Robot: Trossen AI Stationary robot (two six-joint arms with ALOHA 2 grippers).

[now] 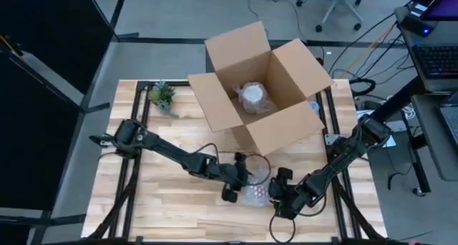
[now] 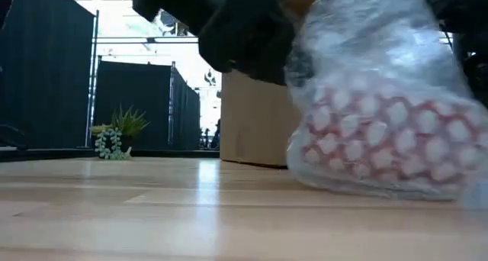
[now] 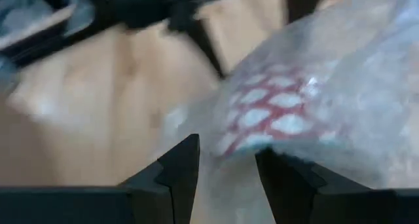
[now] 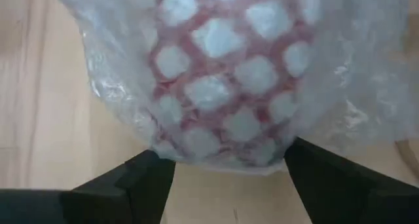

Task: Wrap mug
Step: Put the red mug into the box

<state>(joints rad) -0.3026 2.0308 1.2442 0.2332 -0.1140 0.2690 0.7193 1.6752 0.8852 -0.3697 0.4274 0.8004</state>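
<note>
Two dark, jointed arms trail thin black cables, each ending in matte black, angular, blocky fingers point(image 4: 141, 185).

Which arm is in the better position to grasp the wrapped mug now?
Probably the right: the right gripper is open wide with the wrapped mug centred before it. The left gripper is open narrower, at the bundle's edge.

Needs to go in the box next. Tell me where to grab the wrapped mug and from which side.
Grip the wrapped mug across its rounded body, probably from the right gripper's side: its open fingers already straddle the bundle. Pinching only the loose bubble wrap at the edges would likely slip.
</note>
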